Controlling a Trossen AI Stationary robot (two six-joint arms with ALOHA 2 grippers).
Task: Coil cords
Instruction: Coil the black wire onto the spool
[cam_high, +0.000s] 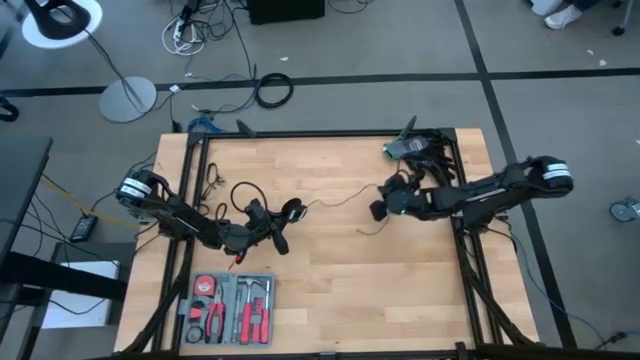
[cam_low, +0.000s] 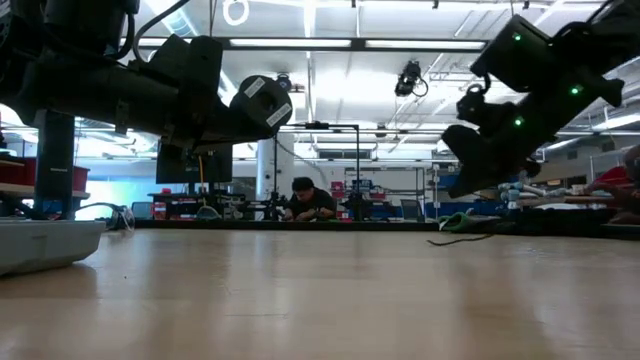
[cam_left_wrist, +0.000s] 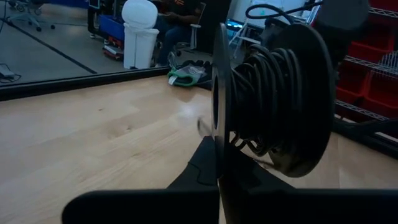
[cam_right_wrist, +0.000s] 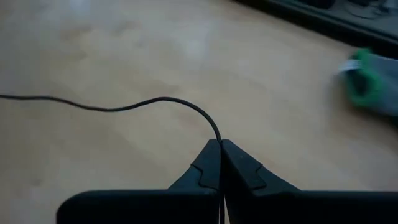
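Fingers of the right gripper (cam_right_wrist: 220, 144) are pinching the thin cord (cam_right_wrist: 124, 106) fully closed; it is trailing limp and light across the table (cam_high: 340, 270). Left gripper (cam_left_wrist: 217, 158), closed too, is gripping a spool (cam_left_wrist: 273, 93) by its rim, probably the firmer place to hold.

A thin black cord (cam_right_wrist: 124, 106) lies slack across the table's middle in a loose curve. One end is wound in many turns on a black round spool (cam_left_wrist: 273, 99) standing on edge, tilted slightly.
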